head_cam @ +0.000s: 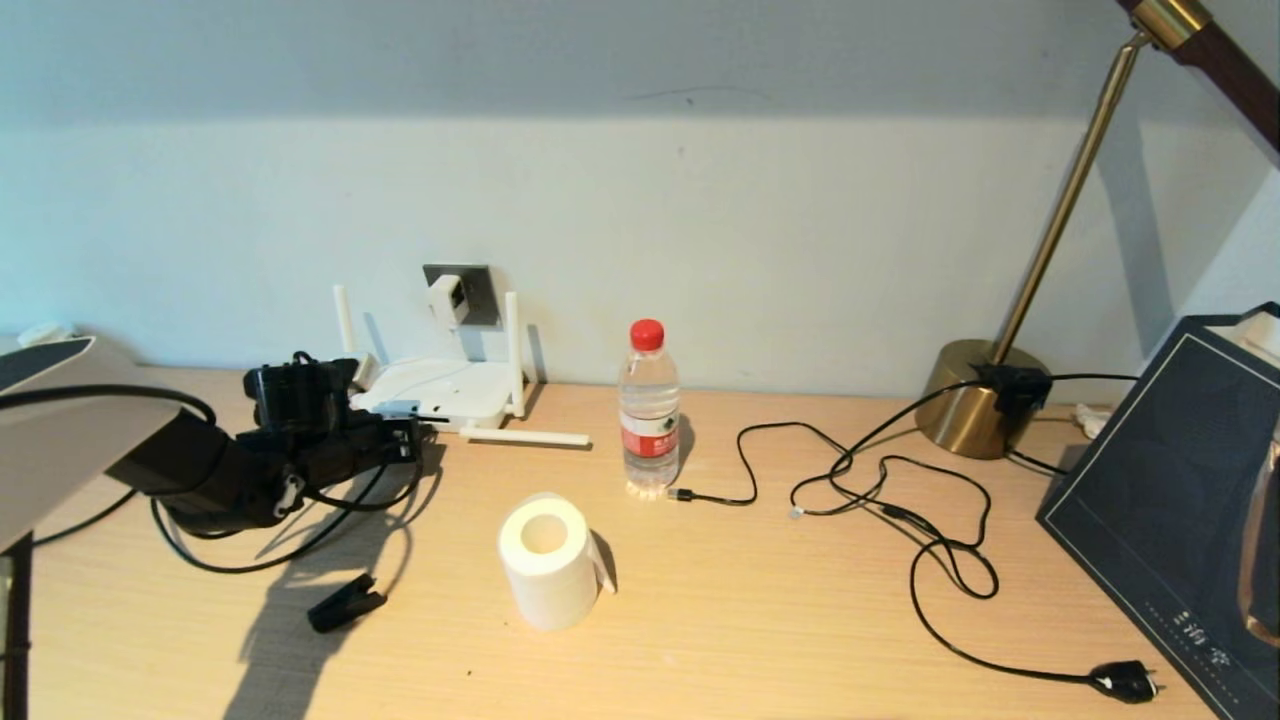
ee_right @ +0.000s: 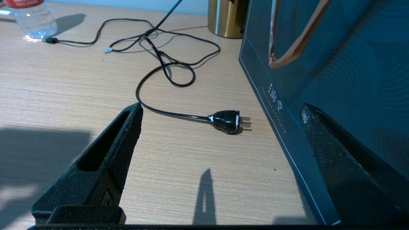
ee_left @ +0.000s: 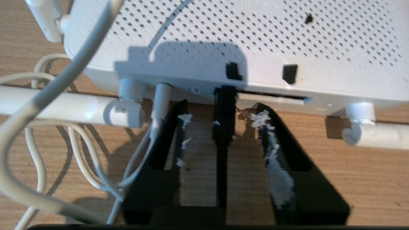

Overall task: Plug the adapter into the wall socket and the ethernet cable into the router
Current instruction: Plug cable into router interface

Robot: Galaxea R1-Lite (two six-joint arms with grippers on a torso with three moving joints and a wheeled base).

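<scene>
The white router (head_cam: 430, 390) lies flat against the back wall, its ported edge close up in the left wrist view (ee_left: 255, 41). Above it the white adapter (head_cam: 447, 298) sits in the dark grey wall socket (head_cam: 478, 285). The black ethernet cable (ee_left: 220, 166) runs between the fingers of my left gripper (ee_left: 221, 110), and its plug end sits in a router port. The gripper is open, with a gap on each side of the plug. In the head view my left gripper (head_cam: 405, 440) is at the router's front edge, and the cable (head_cam: 250, 565) loops beneath the arm. My right gripper (ee_right: 221, 107) hangs open over bare table at the far right.
A water bottle (head_cam: 649, 410) and a white paper roll (head_cam: 548, 560) stand mid-table. A thin black cord with a two-pin plug (head_cam: 1125, 682) sprawls at the right, beside a brass lamp base (head_cam: 975, 400) and a dark bag (head_cam: 1170, 500). White adapter cord (ee_left: 19, 127) loops beside the router.
</scene>
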